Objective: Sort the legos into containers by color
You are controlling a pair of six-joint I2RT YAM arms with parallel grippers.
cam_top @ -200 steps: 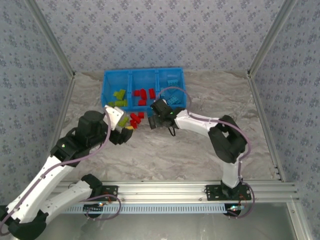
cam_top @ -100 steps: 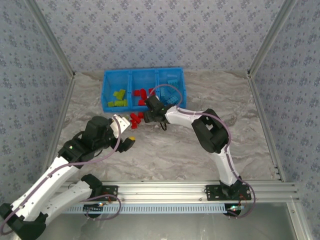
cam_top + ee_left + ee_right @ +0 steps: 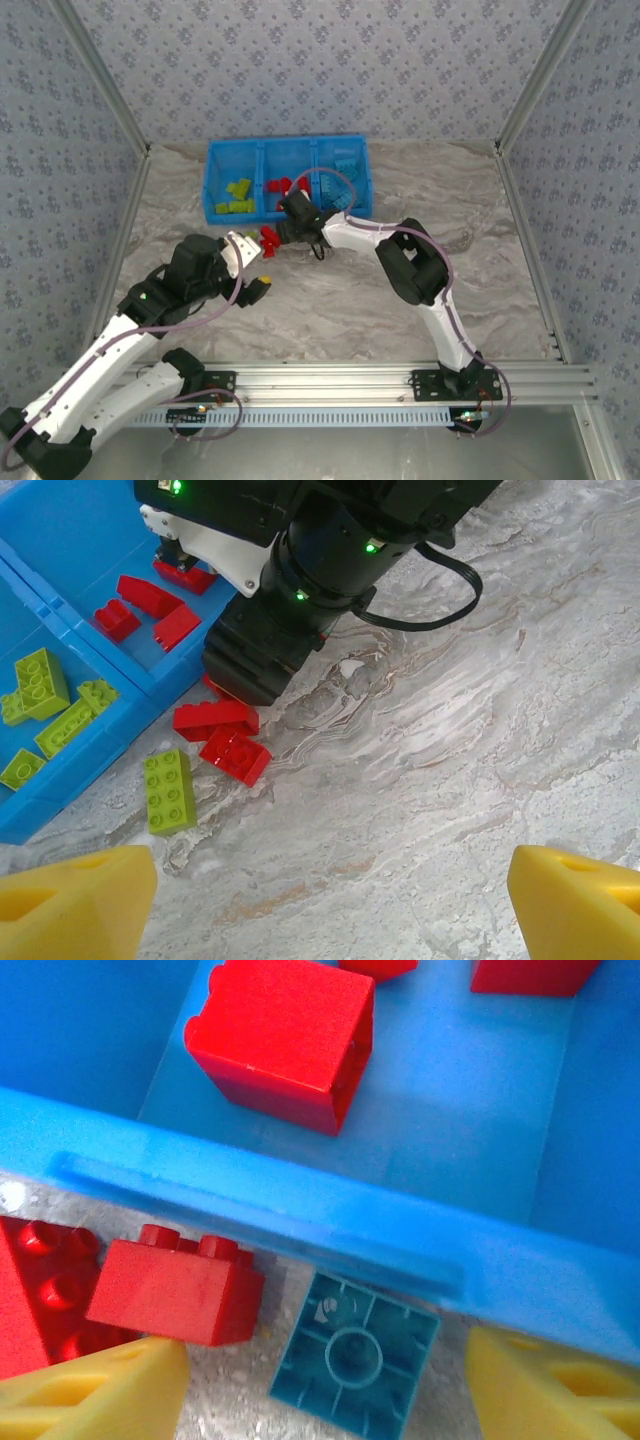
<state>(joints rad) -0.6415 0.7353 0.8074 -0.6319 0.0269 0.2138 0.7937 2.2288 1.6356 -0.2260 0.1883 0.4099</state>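
In the right wrist view the right gripper [image 3: 320, 1390] stands with its yellow fingertips [image 3: 100, 1385] apart and holding nothing. Two loose pieces lie between them on the table, just before the near wall of the blue bin tray [image 3: 300, 1230]. One is a light blue brick [image 3: 355, 1355], turned over with its hollow underside up, almost in the middle of the gap. The other is a red brick [image 3: 175, 1290] to its left, close to the left fingertip, with its long axis along the wall. The blue one looks nearly square, so I cannot name a long axis for it. I judge that the coming move turns on this: the blue brick is straight ahead of the right gripper and very near the wall, with the red one just beside it, so closing fingers could catch both. The left gripper [image 3: 330, 900] is also wide open and empty above the table [image 3: 450, 780]. A lime green brick [image 3: 168, 791] lies ahead of it and to the left, its long axis pointing roughly toward the bin, and the left arm seems the nearer one to it. Seen from above, the left compartment [image 3: 228, 160] holds lime green pieces [image 3: 237, 197], the middle compartment [image 3: 285, 160] holds red pieces [image 3: 280, 185], and the right compartment [image 3: 328, 150] holds light blue pieces [image 3: 345, 160]
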